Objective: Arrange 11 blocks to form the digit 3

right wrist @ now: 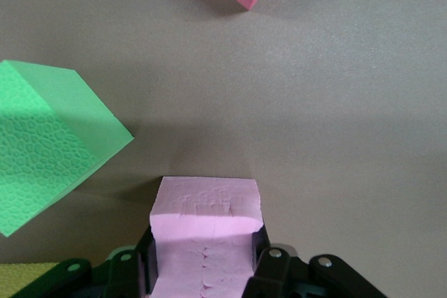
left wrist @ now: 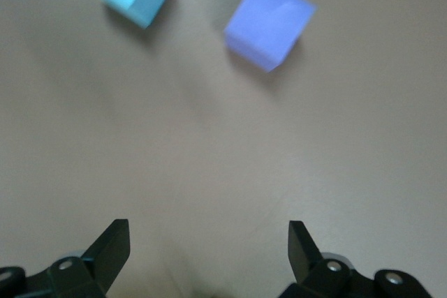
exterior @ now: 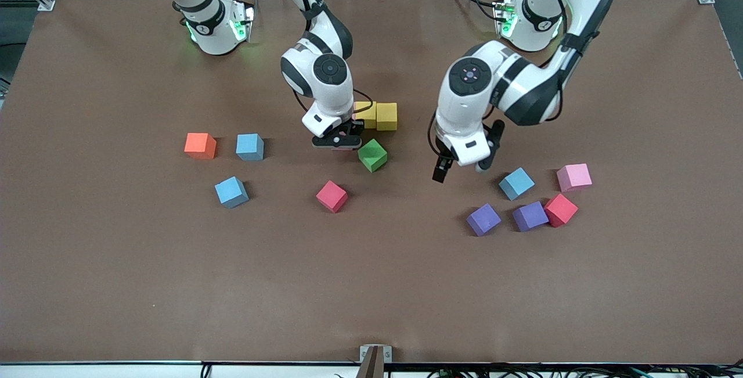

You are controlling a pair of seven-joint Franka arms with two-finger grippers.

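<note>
Front view: brown table [exterior: 371, 285] — right fingers [right wrist: 269, 259] clamp pink cube [right wrist: 204, 242], left fingers [left wrist: 112, 249] spread, empty.

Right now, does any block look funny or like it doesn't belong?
Yes, the orange cube near the right arm's end of the table: no other block shares its colour. The green cube also sits twisted, unlike the two yellow cubes lined up side by side just farther from the front camera.

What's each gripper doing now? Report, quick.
Left gripper: open, holding nothing, over bare table.
Right gripper: shut on a pink block, beside the yellow blocks.
</note>
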